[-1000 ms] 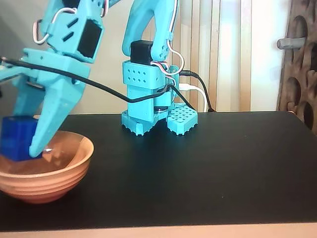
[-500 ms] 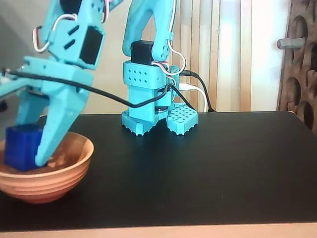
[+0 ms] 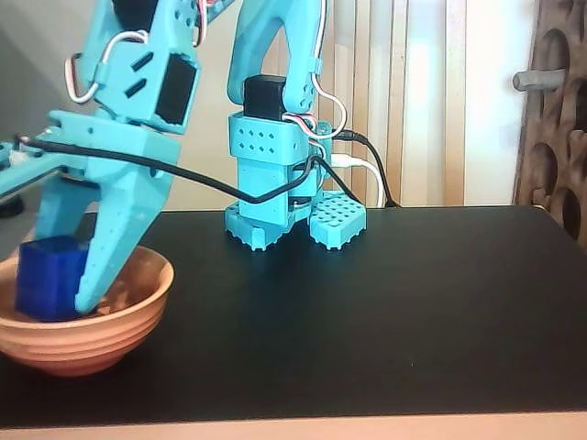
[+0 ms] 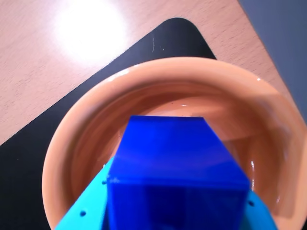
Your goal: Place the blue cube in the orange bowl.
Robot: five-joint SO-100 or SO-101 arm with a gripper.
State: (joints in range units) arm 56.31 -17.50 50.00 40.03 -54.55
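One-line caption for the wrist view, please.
Gripper holds the blue cube over the orange bowl.

No text, label, brand, number or sign can be read in either view.
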